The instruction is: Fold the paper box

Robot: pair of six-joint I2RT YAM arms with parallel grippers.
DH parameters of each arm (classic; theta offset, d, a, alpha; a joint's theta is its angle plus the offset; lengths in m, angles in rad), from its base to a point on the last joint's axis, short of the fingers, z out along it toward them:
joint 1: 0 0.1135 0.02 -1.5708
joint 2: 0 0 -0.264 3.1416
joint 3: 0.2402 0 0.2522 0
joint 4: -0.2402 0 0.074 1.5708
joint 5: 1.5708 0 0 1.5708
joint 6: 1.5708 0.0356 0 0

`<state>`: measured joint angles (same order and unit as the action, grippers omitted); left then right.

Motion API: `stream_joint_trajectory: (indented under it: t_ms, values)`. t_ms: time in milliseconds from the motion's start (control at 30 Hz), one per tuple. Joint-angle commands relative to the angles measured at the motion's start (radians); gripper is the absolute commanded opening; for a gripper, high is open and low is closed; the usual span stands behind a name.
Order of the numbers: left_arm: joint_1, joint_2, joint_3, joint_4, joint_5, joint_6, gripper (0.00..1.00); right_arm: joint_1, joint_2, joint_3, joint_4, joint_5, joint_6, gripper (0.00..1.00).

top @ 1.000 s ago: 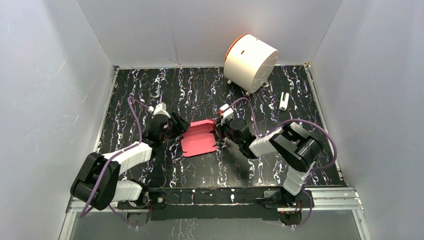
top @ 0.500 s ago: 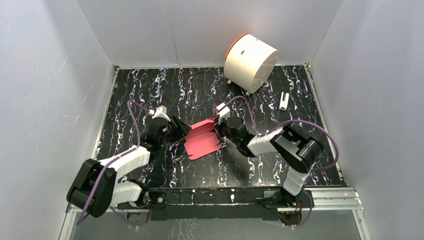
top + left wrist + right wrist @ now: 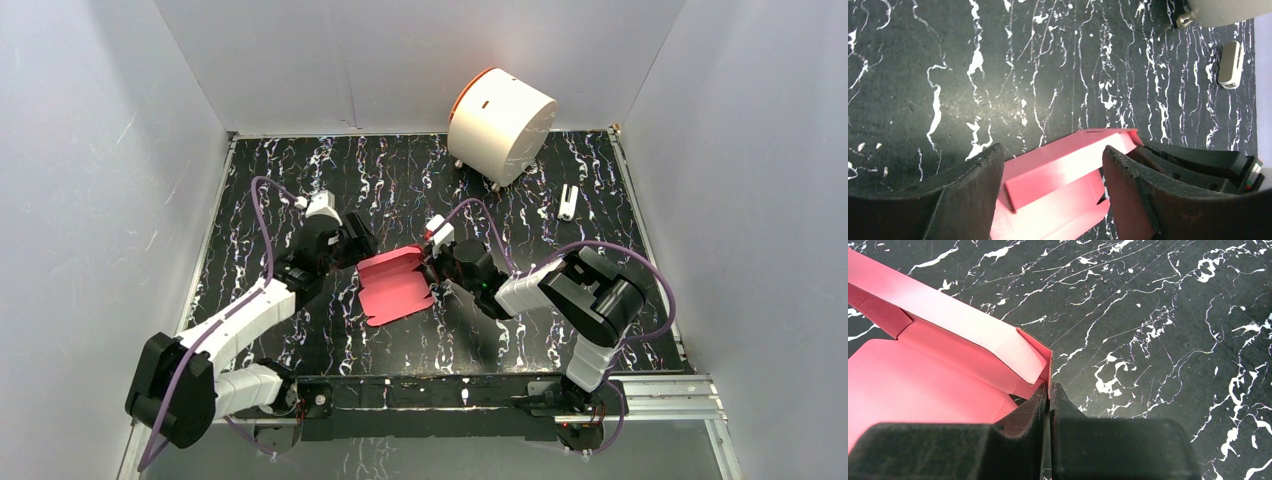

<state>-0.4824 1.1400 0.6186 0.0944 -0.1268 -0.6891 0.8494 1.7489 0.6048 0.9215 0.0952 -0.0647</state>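
Observation:
The pink-red paper box (image 3: 395, 285) lies partly folded in the middle of the black marbled table, its far long wall raised. My right gripper (image 3: 437, 262) is shut on the box's right side flap; in the right wrist view the thin flap (image 3: 1050, 371) is pinched between the closed pads. My left gripper (image 3: 357, 247) is open at the box's left end; in the left wrist view the box (image 3: 1068, 170) sits between the two spread fingers (image 3: 975, 195), not gripped.
A large white cylinder with an orange rim (image 3: 500, 124) lies on its side at the back right. A small white object (image 3: 567, 201) lies near the right edge. White walls enclose the table on three sides.
The right gripper has turned the box slightly. The left gripper has shifted back and up along the box's left end.

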Motion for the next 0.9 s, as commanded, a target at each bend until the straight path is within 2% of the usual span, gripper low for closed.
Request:
stream_joint_trajectory:
  t_ms: [0,300,867]
  values:
    - [-0.048,0.047,0.091,-0.064,-0.039,0.057,0.7,0.005,-0.002,-0.014,0.036,-0.028,-0.024,0.12]
    - [-0.178,0.253,0.219,-0.057,-0.087,0.132,0.74,0.005,0.008,-0.017,0.049,-0.042,-0.004,0.11]
    - [-0.211,0.356,0.216,-0.03,-0.102,0.223,0.73,0.003,0.011,-0.029,0.077,-0.049,0.02,0.11]
